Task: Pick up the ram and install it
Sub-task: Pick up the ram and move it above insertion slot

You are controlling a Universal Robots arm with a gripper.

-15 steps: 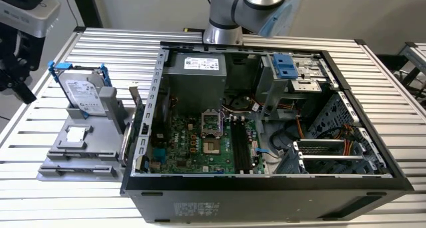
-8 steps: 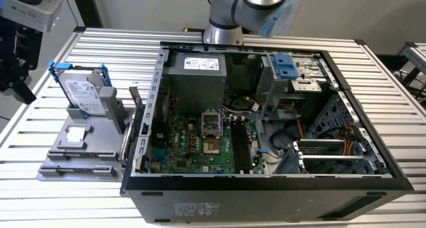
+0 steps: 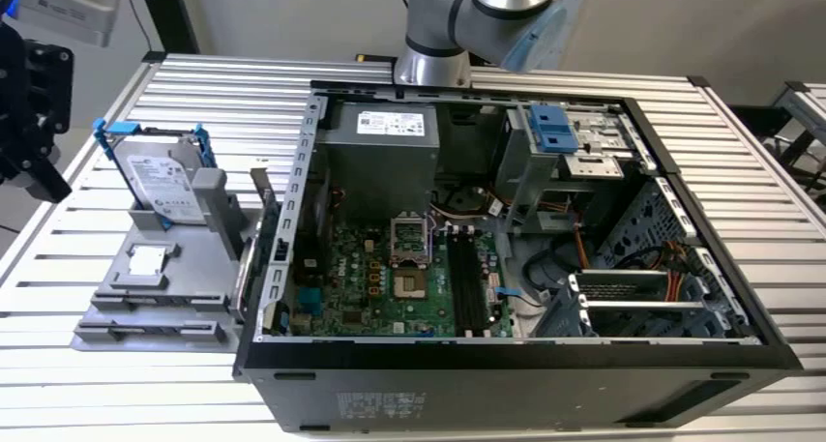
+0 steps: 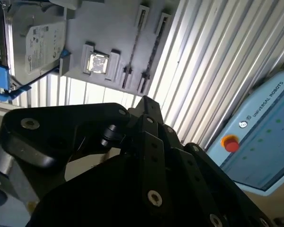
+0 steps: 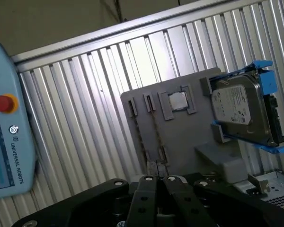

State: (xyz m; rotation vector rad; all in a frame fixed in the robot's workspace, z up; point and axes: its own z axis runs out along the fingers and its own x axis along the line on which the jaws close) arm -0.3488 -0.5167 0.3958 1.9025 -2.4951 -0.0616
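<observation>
The pick-up step is in hand and barely begun: the gripper (image 5: 157, 166) hangs well apart from the grey tray (image 5: 180, 137), its jaws apparently pressed together on nothing. The ram (image 5: 154, 130) seems to be 1 of the thin dark strips standing on edge in the tray's 2 rails, though which one is meant is hard to tell. The tray lies near the table (image 3: 775, 171) edge on the exterior view's left, just beside the open case (image 3: 516, 353). Judging from this, a grasp calls for the jaws to part, line up across the strip and come down squarely over it. The chip (image 5: 178, 100) sits in its holder just beside the rails, and the hard drive (image 5: 239, 111) stands in a blue caddy at the tray's far end, so room looks tight on that side. Inside the case the black slots (image 3: 467, 282) on the green board (image 3: 374, 297) look empty, with cables (image 3: 578, 244) and a drive cage (image 3: 633, 302) near them. A pendant (image 5: 4, 142) sits near the table.
</observation>
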